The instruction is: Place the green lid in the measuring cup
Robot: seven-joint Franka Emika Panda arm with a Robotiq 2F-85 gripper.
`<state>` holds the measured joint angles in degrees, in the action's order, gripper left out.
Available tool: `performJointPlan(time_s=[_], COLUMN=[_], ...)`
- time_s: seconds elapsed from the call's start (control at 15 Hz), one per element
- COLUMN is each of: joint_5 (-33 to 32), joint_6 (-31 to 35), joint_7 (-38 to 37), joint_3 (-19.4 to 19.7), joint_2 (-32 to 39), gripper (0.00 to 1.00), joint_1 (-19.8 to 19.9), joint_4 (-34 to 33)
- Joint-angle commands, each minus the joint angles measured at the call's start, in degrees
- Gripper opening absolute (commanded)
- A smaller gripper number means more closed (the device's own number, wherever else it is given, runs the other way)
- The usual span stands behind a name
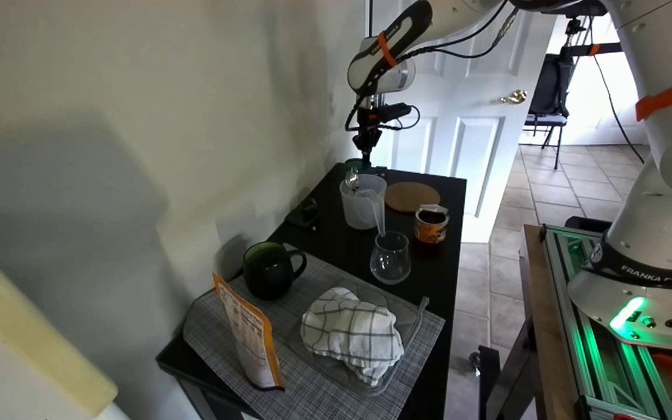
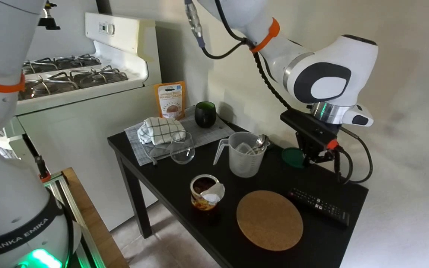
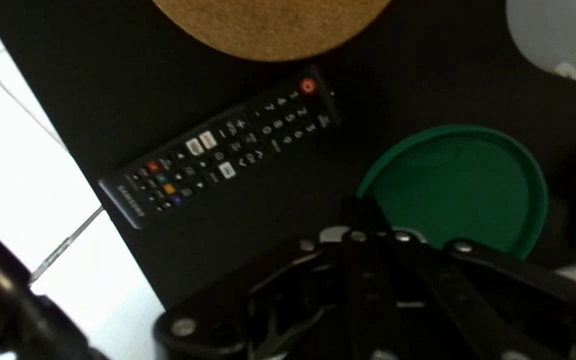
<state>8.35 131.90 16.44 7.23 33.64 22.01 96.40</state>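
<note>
The claw (image 3: pixel 363 211) was pinching the rim of the green lid (image 3: pixel 463 185), though its dark tips ran together and hid the contact. In both exterior views it covered part of the lid, which was outside the measuring cup (image 2: pixel 245 162), near it, toward the wall (image 2: pixel 404 156). The wrist view cut off the cup and the cork mat (image 3: pixel 273 30). Metal cutlery (image 2: pixel 262 141) crowded the cup's mouth; bare bench (image 3: pixel 218 237) lay between lid and remote (image 3: pixel 223 150).
</note>
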Motion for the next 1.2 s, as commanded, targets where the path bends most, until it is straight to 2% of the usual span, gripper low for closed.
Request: performJointPlan(time_s=[0.0, 0.27, 0.47, 0.6, 0.73, 0.8, 0.93, 1.13], joint_5=[-5.58, -16.38, -30.57, -40.01, -49.63, -52.57, -55.16, -54.33], joint_6=[8.05, 16.45, 19.35, 17.96, 15.21, 13.79, 10.47, 6.75], joint_7=[-5.35, -14.84, -28.07, -37.06, -45.24, -47.74, -50.40, -50.58], joint_3=[4.09, 8.80, 13.14, 16.69, 15.14, 11.19, 7.41, 3.07], joint_2=[-10.48, -19.58, -27.03, -31.02, -34.32, -35.13, -36.53, -36.53], gripper=[0.00, 0.00, 0.00, 0.00, 0.00, 0.00, 0.00, 0.00], joint_1=[-3.50, -9.27, -15.13, -20.40, -21.67, -19.31, -18.79, -18.51], joint_4=[13.91, 25.44, 33.80, 36.61, 38.29, 38.48, 39.17, 39.24])
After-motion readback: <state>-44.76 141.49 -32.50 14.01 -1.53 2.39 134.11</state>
